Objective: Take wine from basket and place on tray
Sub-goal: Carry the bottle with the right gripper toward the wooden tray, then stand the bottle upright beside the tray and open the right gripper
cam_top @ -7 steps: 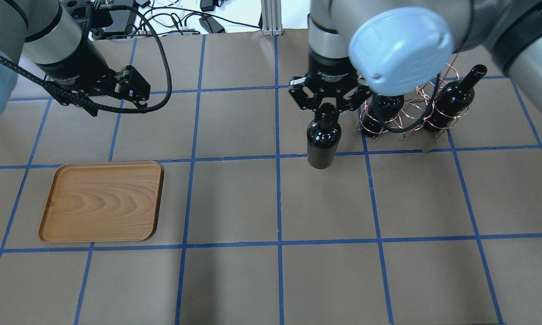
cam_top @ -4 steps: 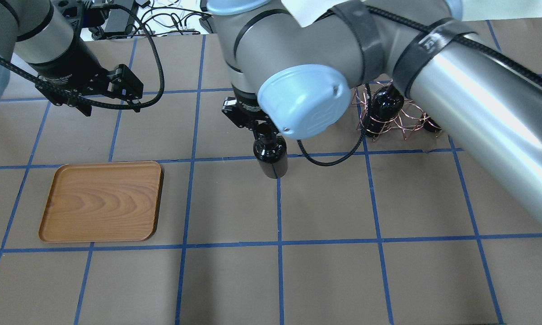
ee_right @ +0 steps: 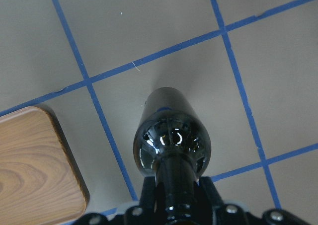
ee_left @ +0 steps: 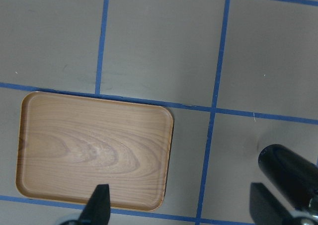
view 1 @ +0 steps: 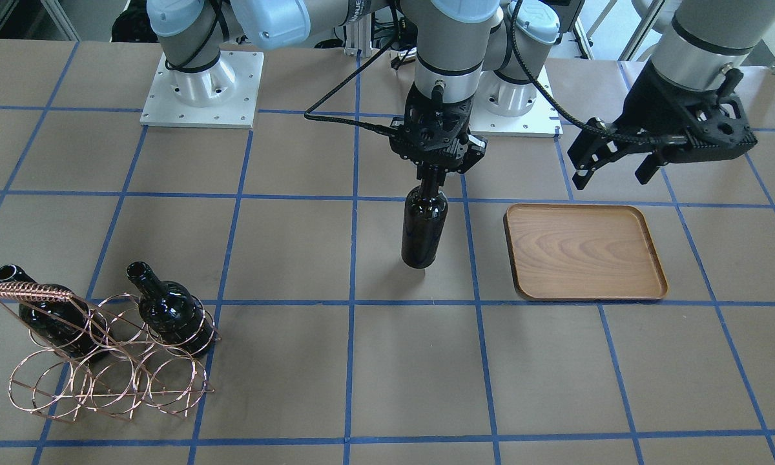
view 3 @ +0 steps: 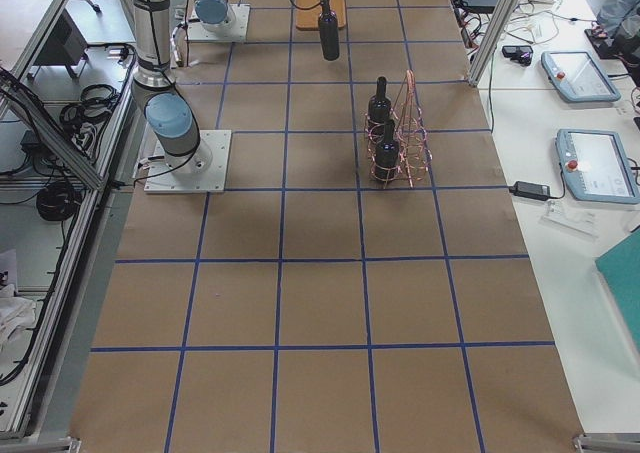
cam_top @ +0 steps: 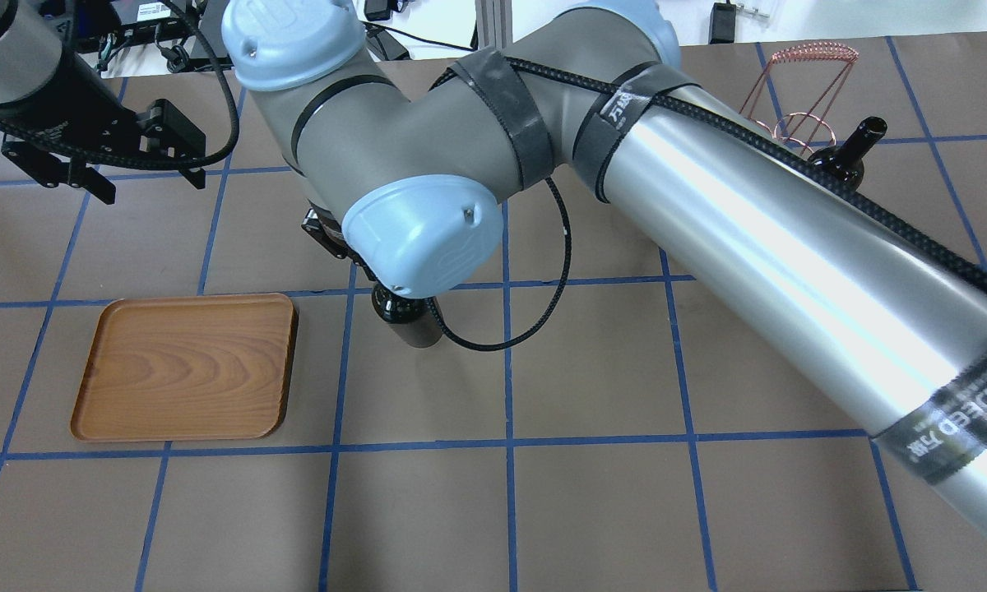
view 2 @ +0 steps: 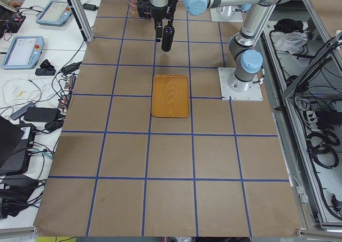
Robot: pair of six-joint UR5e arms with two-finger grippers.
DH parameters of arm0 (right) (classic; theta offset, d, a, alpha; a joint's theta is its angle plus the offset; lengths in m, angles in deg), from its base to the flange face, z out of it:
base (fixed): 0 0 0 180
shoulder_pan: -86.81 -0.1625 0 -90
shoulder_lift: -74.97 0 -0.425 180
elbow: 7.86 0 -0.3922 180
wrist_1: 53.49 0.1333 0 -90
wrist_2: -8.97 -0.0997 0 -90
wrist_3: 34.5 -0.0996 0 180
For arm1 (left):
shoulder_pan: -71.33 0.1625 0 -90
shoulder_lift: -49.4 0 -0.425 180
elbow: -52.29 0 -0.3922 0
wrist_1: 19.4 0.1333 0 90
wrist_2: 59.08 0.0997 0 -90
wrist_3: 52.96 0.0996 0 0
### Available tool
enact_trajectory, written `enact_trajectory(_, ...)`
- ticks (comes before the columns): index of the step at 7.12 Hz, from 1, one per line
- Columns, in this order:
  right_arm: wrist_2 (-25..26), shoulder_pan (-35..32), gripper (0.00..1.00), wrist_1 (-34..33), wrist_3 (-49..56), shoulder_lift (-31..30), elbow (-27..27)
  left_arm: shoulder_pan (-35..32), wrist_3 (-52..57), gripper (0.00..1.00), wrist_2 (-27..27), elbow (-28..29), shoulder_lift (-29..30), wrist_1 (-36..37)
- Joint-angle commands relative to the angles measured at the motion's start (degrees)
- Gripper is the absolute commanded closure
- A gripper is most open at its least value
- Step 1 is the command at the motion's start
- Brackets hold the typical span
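My right gripper [view 1: 434, 173] is shut on the neck of a dark wine bottle [view 1: 424, 226] and holds it upright, just off the tray's side. The bottle also shows in the right wrist view [ee_right: 171, 135] and under my arm in the overhead view [cam_top: 407, 322]. The brown wooden tray [view 1: 584, 252] lies flat with nothing on it and also shows in the overhead view [cam_top: 185, 366]. The copper wire basket [view 1: 103, 371] holds two more bottles [view 1: 171, 310]. My left gripper [view 1: 610, 173] is open and empty beyond the tray's far edge.
My right arm [cam_top: 707, 205] stretches across the table and hides most of the basket in the overhead view; its coiled handle [cam_top: 814, 56] and one bottle neck [cam_top: 859, 136] stick out. Blue tape lines grid the brown table cover.
My right arm has swung left from beside the basket, carrying the bottle to just beside the tray. My left gripper has drifted a little left and away.
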Motion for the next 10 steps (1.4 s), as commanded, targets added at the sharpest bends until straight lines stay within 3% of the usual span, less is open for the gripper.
enact_trajectory(1,-1.16,-1.94,0.72,-1.23,-2.14,1.97,0.18,1.67,1.57,0.0,-0.04,0.22,-0.14,0.21)
enact_trajectory(2,-1.16,-2.21,0.56,-1.85,-3.01,2.15,0.18,1.67,1.67,0.0,-0.03,0.22,-0.14,0.21)
enact_trajectory(3,-0.55,-2.21,0.16,-1.85,-3.02,2.15,0.18,1.67,1.67,0.0,-0.12,0.14,-0.14,0.21)
enact_trajectory(4,-1.24,-2.04,0.0,-2.11,-3.11,1.72,0.27,1.67,1.67,0.0,0.14,0.13,-0.14,0.04)
enact_trajectory(5,-1.34,-1.86,0.0,-5.08,-3.2,1.45,0.36,1.67,1.67,0.0,0.14,0.05,-0.14,0.04)
enact_trajectory(8,-1.07,4.18,0.0,-2.4,3.45,-5.38,-0.25,1.32,1.58,0.0,0.67,-0.04,-0.75,-0.31)
enact_trajectory(10,-0.02,10.75,0.0,9.94,19.91,-10.74,-0.61,1.23,1.93,0.0,0.58,-0.3,0.03,-0.67)
